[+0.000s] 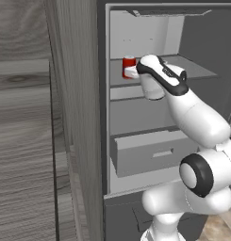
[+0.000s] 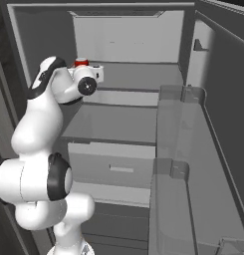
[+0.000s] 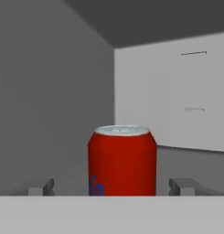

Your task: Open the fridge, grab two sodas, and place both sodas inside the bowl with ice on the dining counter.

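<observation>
Reaching into the fridge (image 1: 202, 42): red soda can (image 3: 122, 161) is standing upright on the upper shelf (image 2: 138, 74), dead ahead and centred between the gripper (image 3: 112, 186) fingertips (jaws sitting fully wide, holding nothing), not yet straddling it

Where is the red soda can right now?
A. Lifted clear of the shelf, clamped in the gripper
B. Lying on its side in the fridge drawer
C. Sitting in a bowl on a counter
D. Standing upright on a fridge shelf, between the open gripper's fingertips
D: in the hand view the red soda can stands upright on the grey fridge shelf, with the gripper open and a fingertip on either side, apart from it.
</observation>
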{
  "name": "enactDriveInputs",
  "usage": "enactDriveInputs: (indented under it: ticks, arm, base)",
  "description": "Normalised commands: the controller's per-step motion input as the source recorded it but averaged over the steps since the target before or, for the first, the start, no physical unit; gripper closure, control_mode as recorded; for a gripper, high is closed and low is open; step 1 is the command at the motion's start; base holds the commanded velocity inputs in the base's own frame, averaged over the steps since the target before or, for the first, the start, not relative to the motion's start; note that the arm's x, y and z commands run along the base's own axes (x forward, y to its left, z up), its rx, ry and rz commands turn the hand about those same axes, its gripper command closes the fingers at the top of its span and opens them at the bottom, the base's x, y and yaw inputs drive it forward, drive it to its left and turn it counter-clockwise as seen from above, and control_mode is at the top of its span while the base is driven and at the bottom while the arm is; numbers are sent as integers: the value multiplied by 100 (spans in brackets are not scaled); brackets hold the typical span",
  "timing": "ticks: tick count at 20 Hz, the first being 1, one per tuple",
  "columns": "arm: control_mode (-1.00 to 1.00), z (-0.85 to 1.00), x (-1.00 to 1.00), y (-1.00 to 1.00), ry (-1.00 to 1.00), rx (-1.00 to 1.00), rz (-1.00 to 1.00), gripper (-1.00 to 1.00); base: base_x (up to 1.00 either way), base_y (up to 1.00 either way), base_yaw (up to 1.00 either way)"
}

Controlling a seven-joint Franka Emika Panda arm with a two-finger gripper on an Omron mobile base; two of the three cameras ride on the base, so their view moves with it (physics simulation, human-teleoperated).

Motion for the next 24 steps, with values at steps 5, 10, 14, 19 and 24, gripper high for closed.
enactDriveInputs:
  ticks: [5,10,14,19,24]
  arm:
    - [-100,0,20,0,0,0,0,-100]
    - [-100,0,14,0,0,0,0,-100]
    - [-100,0,13,0,0,0,0,-100]
    - [-100,0,15,0,0,0,0,-100]
    - [-100,0,16,0,0,0,0,-100]
  base:
    - [0,0,0]
    - [0,0,0]
    - [0,0,0]
    - [0,0,0]
    - [0,0,0]
